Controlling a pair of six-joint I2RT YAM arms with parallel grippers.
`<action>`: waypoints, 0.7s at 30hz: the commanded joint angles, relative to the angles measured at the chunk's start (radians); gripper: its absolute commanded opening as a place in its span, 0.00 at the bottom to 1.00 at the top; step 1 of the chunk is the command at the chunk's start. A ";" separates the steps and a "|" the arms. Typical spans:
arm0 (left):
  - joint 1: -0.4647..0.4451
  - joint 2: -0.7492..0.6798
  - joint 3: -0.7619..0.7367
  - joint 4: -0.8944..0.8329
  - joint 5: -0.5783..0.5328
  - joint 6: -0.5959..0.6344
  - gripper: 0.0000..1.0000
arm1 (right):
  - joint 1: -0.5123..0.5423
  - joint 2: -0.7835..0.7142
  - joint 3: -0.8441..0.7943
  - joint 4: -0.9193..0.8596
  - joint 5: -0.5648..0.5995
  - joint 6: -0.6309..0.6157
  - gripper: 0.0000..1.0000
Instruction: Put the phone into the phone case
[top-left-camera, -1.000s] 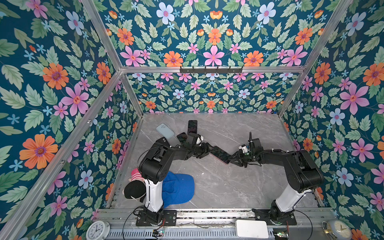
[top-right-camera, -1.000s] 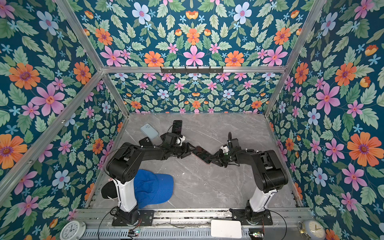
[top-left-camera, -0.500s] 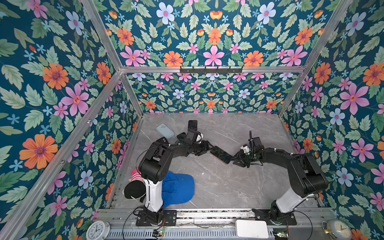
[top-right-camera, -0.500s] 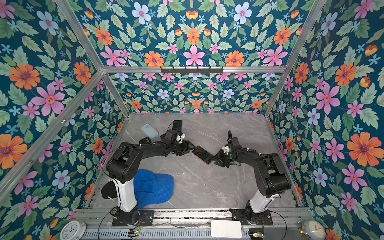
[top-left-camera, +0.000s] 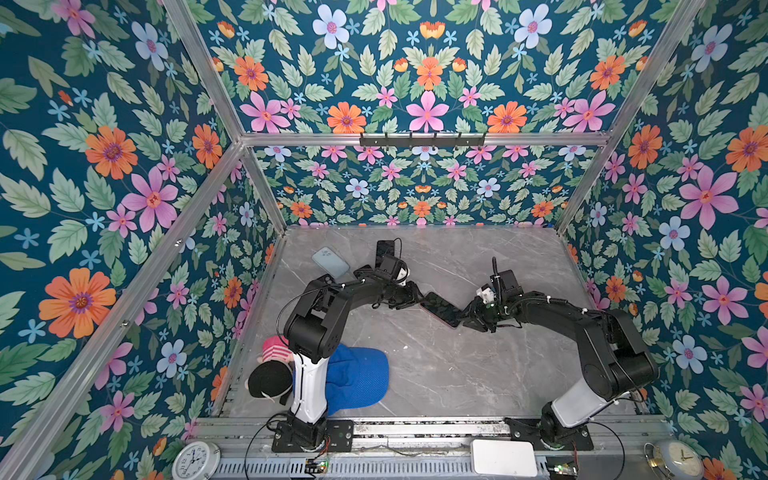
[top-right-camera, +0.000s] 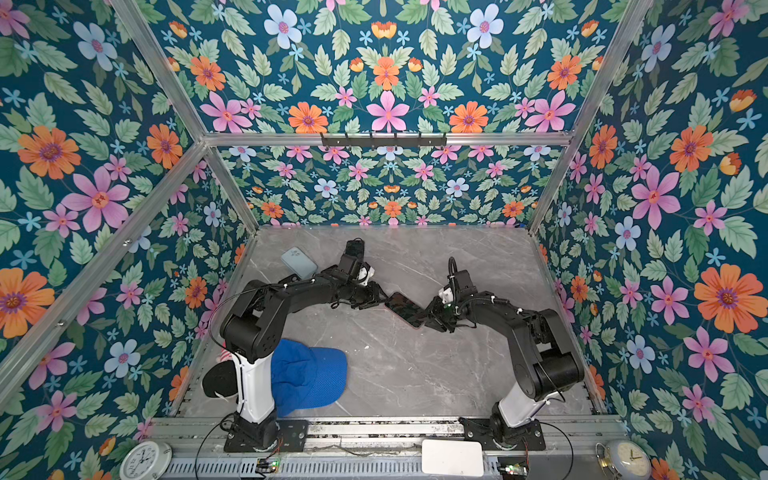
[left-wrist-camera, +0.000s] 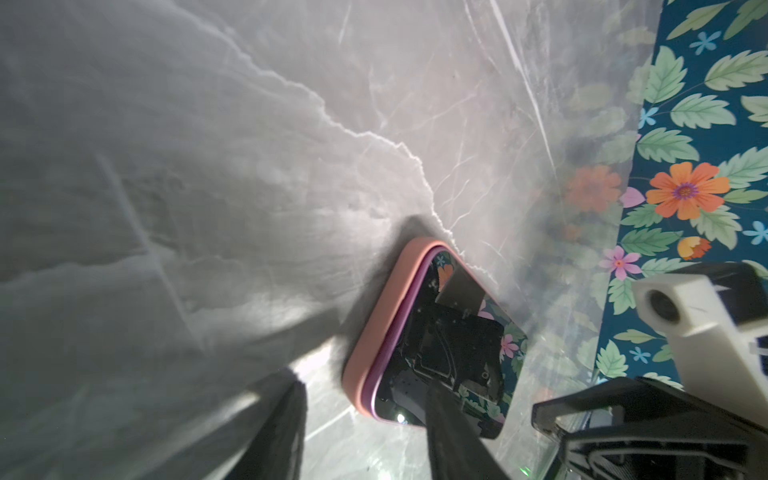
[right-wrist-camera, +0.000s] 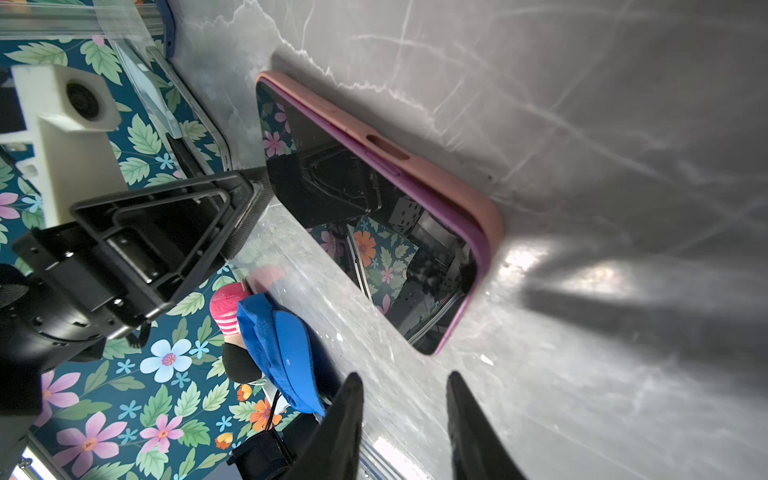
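1. Grey-veined marble tabletop (top-left-camera: 440, 374), flowered walls all round. Nearest us on the front rail sits a flat white rectangular box (top-left-camera: 503, 457), with a round white clock (top-left-camera: 195, 461) at the left corner and a silver-rimmed clock (top-left-camera: 675, 459) at the right.
2. Just past the rail, by the left arm's base, there's a bright blue mesh cap (top-left-camera: 357, 378). A round black soft thing (top-left-camera: 270, 380) lies beside it, and a pink-and-white striped soft piece (top-left-camera: 274, 348) is just behind that.
3. Mid-table now: the purple-rimmed phone (top-left-camera: 440, 308) lies dark screen up in the pink rubbery phone case (left-wrist-camera: 374, 324). Its purple edge shows above the case wall along one long side.
4. The left gripper (top-left-camera: 415, 297) is at the phone's left end, jaws apart. One finger (left-wrist-camera: 282, 415) is out beside the case with bare table between, and the other (left-wrist-camera: 453, 440) is over the screen. I can't tell if it's touching.
5. The right gripper (right-wrist-camera: 403, 380) is at the opposite end, jaws apart with nothing between them, tips just short of the phone.
6. Further back on the left, a pale blue phone-shaped slab (top-left-camera: 330, 262) lies flat. Near it is a black phone-sized slab (top-left-camera: 384, 248), partly hidden behind the left wrist.
7. On the back wall hangs a black hook rail (top-left-camera: 422, 140).
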 joint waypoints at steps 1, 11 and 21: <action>-0.004 0.006 0.003 -0.046 -0.015 0.029 0.44 | 0.003 0.004 0.007 -0.013 0.014 -0.010 0.35; -0.009 0.014 -0.012 -0.051 -0.026 0.037 0.33 | 0.005 0.010 0.006 -0.004 0.012 -0.005 0.35; -0.014 0.022 -0.025 -0.062 -0.046 0.049 0.26 | 0.014 0.016 0.013 0.004 0.011 0.000 0.35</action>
